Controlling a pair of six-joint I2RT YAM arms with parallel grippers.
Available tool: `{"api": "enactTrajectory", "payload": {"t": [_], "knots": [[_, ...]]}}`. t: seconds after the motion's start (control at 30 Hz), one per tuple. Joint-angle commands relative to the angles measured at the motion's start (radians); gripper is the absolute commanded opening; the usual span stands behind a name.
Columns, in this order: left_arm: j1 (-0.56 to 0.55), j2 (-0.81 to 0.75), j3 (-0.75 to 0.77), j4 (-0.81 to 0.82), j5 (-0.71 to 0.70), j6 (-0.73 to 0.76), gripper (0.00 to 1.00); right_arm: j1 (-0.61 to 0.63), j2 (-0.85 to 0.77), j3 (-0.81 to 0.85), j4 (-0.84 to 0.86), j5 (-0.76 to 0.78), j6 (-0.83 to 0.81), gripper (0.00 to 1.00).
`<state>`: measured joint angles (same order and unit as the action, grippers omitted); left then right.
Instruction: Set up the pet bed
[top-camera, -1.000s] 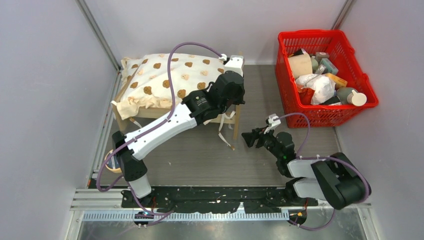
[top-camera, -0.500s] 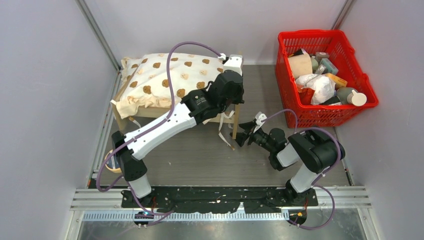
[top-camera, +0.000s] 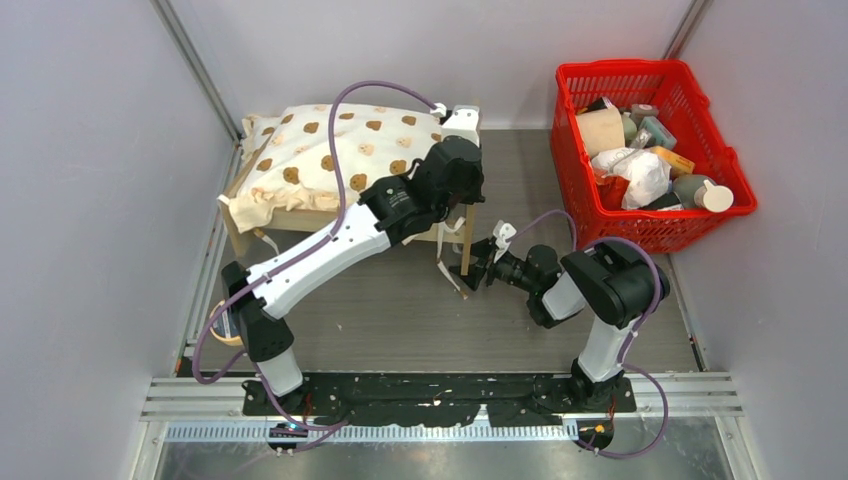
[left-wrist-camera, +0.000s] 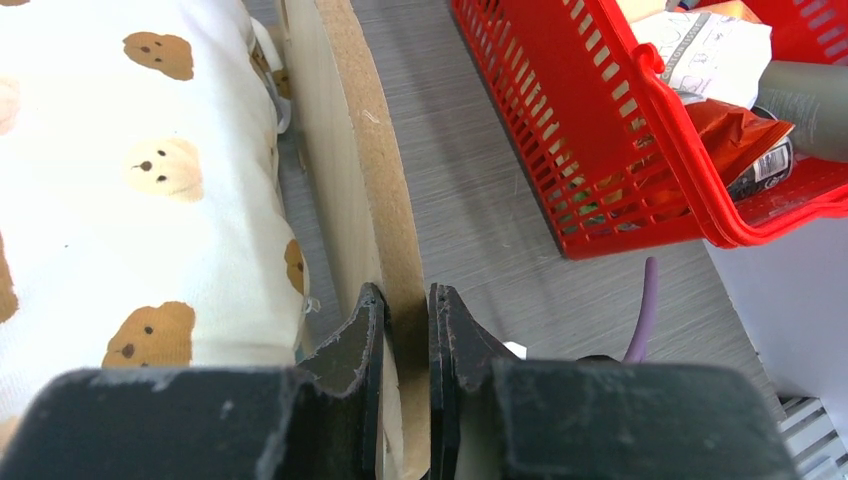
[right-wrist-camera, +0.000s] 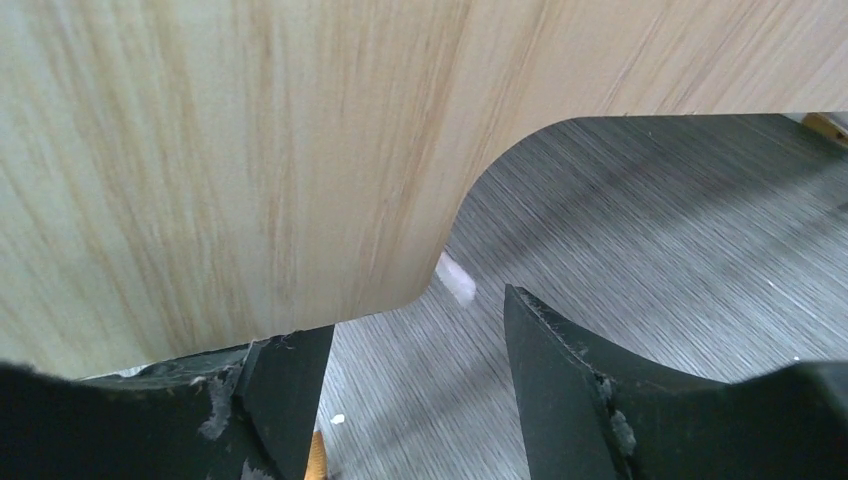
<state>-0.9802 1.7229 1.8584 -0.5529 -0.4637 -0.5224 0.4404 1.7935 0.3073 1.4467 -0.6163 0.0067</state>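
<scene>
Most of the setup looks done: the pet bed (top-camera: 300, 222) sits on the worktop (top-camera: 380, 310) left of the red basket (top-camera: 563, 150), with the bear-print cushion (top-camera: 340, 150) lying on top. The left gripper (left-wrist-camera: 405, 310) has its fingers pinched on the top edge of the wooden end board (left-wrist-camera: 355, 170) facing the basket. The right gripper (right-wrist-camera: 420, 330), fingers spread wide and empty, is at that board's lower corner. Fastening the loose straps hanging by that board seems to be what is left.
</scene>
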Motion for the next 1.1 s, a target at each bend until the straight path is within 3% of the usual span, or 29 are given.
{"api": "enactTrajectory", "payload": {"t": [0.0,0.13,0.2,0.27,0.37,0.43,0.63,1.07], "knots": [[0.016,-0.091,0.061,0.185,-0.001,-0.011,0.0,0.03,0.0,0.063,0.172,0.014,0.083,0.69],[0.016,-0.097,0.045,0.196,-0.005,-0.017,0.0,0.034,-0.001,0.092,0.17,0.056,0.128,0.7],[0.015,-0.097,0.044,0.196,-0.003,-0.021,0.0,0.04,0.002,0.106,0.171,0.048,0.128,0.66],[0.016,-0.099,0.037,0.2,-0.003,-0.025,0.0,0.042,0.014,0.118,0.172,0.043,0.139,0.57],[0.015,-0.1,0.034,0.208,-0.007,-0.026,0.0,0.041,0.031,0.13,0.172,0.051,0.168,0.13],[0.016,-0.096,0.036,0.213,-0.009,-0.025,0.0,0.041,0.029,0.126,0.172,0.05,0.211,0.06],[0.015,-0.079,0.037,0.222,-0.023,-0.016,0.0,0.075,0.001,0.084,0.172,0.082,0.458,0.05],[0.016,-0.077,-0.068,0.324,-0.06,-0.018,0.0,0.218,-0.225,-0.18,0.171,0.343,0.605,0.05]]}}
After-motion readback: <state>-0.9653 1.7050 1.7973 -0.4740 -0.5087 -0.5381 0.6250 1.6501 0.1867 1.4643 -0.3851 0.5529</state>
